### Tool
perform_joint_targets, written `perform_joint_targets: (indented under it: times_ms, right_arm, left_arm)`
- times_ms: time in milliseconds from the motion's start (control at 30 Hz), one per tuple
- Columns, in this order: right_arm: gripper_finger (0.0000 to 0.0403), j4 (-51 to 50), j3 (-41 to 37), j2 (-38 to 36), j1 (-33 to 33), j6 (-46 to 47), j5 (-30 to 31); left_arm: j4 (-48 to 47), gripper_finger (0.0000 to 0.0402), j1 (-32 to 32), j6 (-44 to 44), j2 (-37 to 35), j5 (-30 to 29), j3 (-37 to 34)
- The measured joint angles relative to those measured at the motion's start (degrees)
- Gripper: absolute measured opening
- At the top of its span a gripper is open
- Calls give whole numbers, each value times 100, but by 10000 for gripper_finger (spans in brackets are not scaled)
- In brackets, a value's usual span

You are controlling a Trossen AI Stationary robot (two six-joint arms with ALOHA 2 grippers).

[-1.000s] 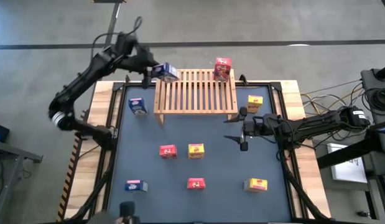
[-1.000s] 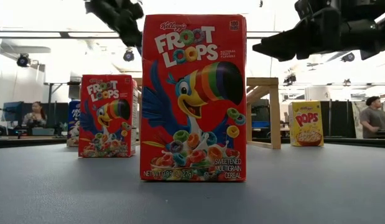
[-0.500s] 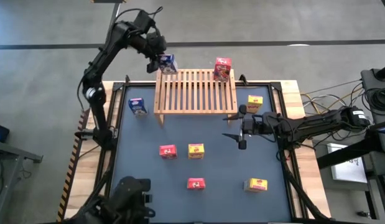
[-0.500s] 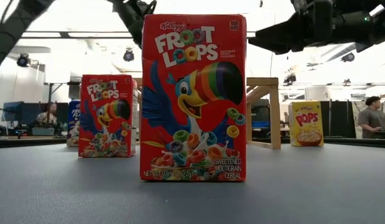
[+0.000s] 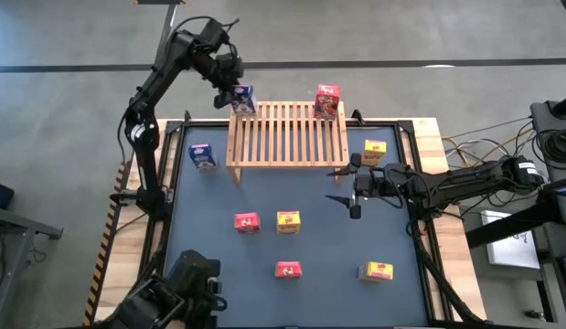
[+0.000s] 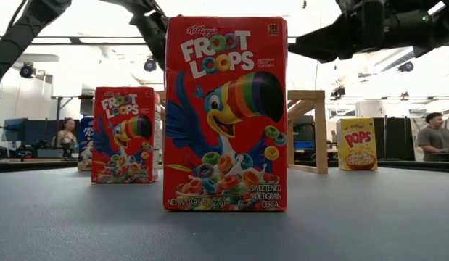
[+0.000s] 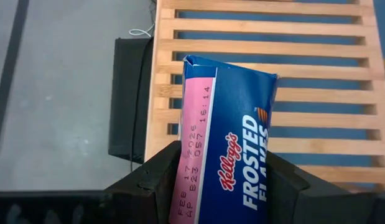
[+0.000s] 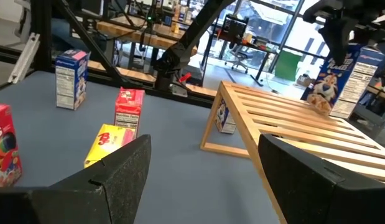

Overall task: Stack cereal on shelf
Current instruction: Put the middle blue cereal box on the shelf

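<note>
The shelf (image 5: pixel 287 135), a light wooden slatted rack, stands at the table's far side. A red cereal box (image 5: pixel 327 100) stands on its far right corner. My left gripper (image 5: pixel 235 87) is shut on a blue cereal box (image 5: pixel 244 97) over the shelf's far left corner (image 7: pixel 164 74). Whether the box touches the slats cannot be told. My right gripper (image 5: pixel 335 185) hangs open and level, right of the table's middle, its fingers pointing left. It has nothing between its fingers (image 8: pixel 117 168). My left gripper pinches the blue box between its two fingers, one on the narrow pink side (image 7: pixel 183 180) and one on the opposite side (image 7: pixel 270 174). The fingers come slanting down from the far left. The box sticks out ahead of them, above the slats.
Loose boxes stand on the blue mat: a blue one (image 5: pixel 202 155) left of the shelf, yellow (image 5: pixel 375 151), red (image 5: pixel 247 221), yellow (image 5: pixel 288 220), red (image 5: pixel 288 269), yellow (image 5: pixel 378 270). A dark bulky shape (image 5: pixel 186 292) covers the near left corner. People sit beyond the table (image 6: pixel 434 138).
My left arm has swung its elbow up high. Its gripper has gone a little toward the far edge and tipped steeper down, keeping hold of the blue box at the shelf's far left corner. The dark shape at the near left has grown and now hides a blue box there.
</note>
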Motion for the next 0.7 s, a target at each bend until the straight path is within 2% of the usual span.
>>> perform_joint_targets:
  times_ms: [367,700]
  right_arm:
    - [286,-5,-3,0,-2,-153,36]
    - [286,-5,-5,0,-2,-155,35]
  left_arm:
    - [17,152,-4,-269,0,11,-15]
    - [84,198,-26,-366,0,-4,-17]
